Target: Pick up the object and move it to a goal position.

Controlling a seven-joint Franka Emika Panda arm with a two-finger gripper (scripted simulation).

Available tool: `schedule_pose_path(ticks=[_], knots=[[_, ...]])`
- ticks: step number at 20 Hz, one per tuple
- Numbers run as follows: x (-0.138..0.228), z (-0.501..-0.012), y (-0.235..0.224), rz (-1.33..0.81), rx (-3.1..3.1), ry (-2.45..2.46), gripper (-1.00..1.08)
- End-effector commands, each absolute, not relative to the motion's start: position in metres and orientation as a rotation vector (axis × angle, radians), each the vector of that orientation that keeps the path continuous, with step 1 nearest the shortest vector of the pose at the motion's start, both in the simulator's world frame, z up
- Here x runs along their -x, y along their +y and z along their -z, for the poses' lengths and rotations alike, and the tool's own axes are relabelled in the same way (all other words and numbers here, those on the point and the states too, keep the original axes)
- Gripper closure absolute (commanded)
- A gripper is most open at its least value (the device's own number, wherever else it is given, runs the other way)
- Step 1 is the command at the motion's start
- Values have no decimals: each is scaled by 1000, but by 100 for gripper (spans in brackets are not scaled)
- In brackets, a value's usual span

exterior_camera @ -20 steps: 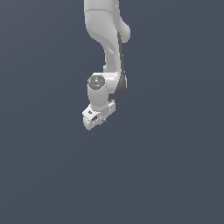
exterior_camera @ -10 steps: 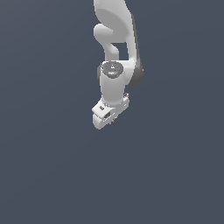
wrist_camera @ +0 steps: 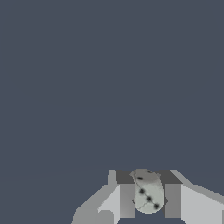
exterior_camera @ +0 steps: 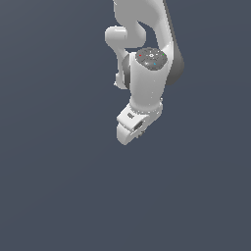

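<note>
- Pale grey-white die [wrist_camera: 148, 195] with black pips sits between the two grey fingers [wrist_camera: 127, 200], touching both
- White gripper [exterior_camera: 131, 131] is clamped on the die, hanging in mid-air against plain slate-blue background
- In the exterior view the die is hidden

The exterior view looked from off the arm at the glossy white jointed robot arm [exterior_camera: 147, 83], seen close and from somewhat above, against a plain slate-grey backdrop. The wrist view sat just behind the grey two-fingered gripper [wrist_camera: 148, 199], facing out along its fingers [wrist_camera: 127, 199]. Both views shared only that gripper [exterior_camera: 131, 131] and the same grey backdrop.
</note>
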State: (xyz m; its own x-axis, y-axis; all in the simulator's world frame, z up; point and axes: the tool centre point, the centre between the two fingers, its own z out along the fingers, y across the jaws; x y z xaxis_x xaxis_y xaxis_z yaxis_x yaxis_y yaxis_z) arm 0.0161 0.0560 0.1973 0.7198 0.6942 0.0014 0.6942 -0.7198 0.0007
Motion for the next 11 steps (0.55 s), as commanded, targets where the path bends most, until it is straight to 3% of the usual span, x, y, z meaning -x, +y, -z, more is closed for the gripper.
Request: schedule_pose_path(ticks=[1,11], knots=[[-23,-208,64,0,-2914,1174,108],[-33,-224,76,0,-2914,1174,108]])
